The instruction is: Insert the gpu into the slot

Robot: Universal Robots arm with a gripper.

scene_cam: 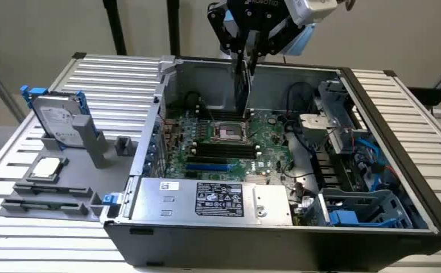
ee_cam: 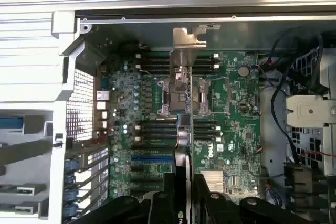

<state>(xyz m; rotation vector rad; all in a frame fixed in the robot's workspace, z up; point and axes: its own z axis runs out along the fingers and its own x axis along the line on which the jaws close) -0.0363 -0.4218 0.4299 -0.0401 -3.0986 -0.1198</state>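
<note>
The gpu point(scene_cam: 243, 91) is a thin black card hanging edge-on and upright inside the open computer case, above the motherboard's CPU socket. My gripper point(scene_cam: 244, 51) is shut on its top edge. In the wrist view the gpu point(ee_cam: 183, 135) runs as a narrow dark strip from between my fingers point(ee_cam: 168, 203) to its silver bracket point(ee_cam: 188, 40) at the case wall. The slot point(scene_cam: 209, 168) is a bright-blue strip on the green board, between the black memory slots and the power supply. Seen from the wrist, the slot point(ee_cam: 152, 157) lies off to one side of the card, not under it.
A silver labelled power-supply box point(scene_cam: 213, 199) fills the case's near side. Black memory slots point(scene_cam: 220, 151) and the CPU socket point(scene_cam: 228, 132) sit mid-board. Cables point(scene_cam: 304, 96) and a blue drive cage point(scene_cam: 357, 210) crowd the exterior view's right. A hard drive point(scene_cam: 61, 122) stands on the slatted table at the left.
</note>
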